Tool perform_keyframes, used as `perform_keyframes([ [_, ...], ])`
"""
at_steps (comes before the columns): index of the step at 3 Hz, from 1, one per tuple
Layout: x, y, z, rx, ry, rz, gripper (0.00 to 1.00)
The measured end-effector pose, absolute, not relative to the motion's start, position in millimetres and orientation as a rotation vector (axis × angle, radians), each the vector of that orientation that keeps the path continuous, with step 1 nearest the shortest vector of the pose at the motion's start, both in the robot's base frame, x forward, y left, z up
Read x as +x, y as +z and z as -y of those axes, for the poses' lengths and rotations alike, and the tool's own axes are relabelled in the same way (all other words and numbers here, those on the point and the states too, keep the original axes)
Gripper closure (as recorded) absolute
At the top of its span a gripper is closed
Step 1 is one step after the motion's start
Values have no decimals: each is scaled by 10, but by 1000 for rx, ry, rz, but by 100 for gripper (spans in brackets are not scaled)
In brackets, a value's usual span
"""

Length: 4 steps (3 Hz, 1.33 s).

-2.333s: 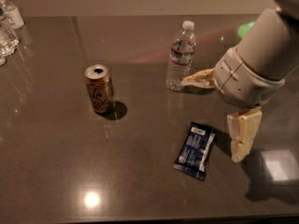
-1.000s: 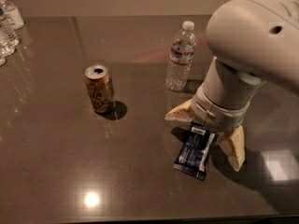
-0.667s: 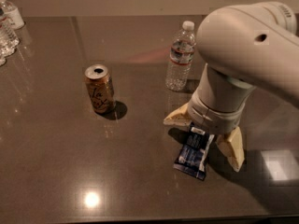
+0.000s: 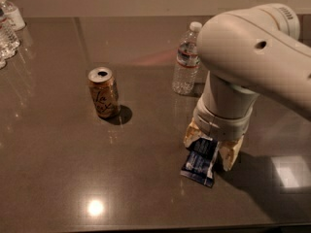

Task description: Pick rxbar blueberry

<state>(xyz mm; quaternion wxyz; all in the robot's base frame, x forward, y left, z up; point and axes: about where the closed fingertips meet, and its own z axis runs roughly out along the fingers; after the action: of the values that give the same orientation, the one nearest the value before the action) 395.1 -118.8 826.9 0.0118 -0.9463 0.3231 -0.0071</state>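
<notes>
Rxbar blueberry [image 4: 197, 168] is lying flat on the dark table [image 4: 58, 178], at four o'clock from the gold can [image 4: 103, 92], its long axis running roughly one o'clock to seven o'clock. The gripper [image 4: 212, 146] is hanging over the bar's far end, fingers [image 4: 231, 154] spread apart and straddling the wrapper. A water bottle [image 4: 185, 59] is standing at twelve o'clock.

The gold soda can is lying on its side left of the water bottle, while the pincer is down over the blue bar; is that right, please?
Not quite: the camera view shows the gold soda can standing upright. The rest holds: it is left of the water bottle, and the pincer is down over the rxbar blueberry.
</notes>
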Motion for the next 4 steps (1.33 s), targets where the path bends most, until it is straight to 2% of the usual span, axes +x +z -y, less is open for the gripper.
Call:
perform_keyframes([
  [2, 3957, 8302, 1214, -2957, -24, -1005, 88],
  [3, 3967, 8348, 1271, -2954, -30, -1021, 100],
  [4, 3982, 8442, 1297, -2941, -39, -1037, 100],
])
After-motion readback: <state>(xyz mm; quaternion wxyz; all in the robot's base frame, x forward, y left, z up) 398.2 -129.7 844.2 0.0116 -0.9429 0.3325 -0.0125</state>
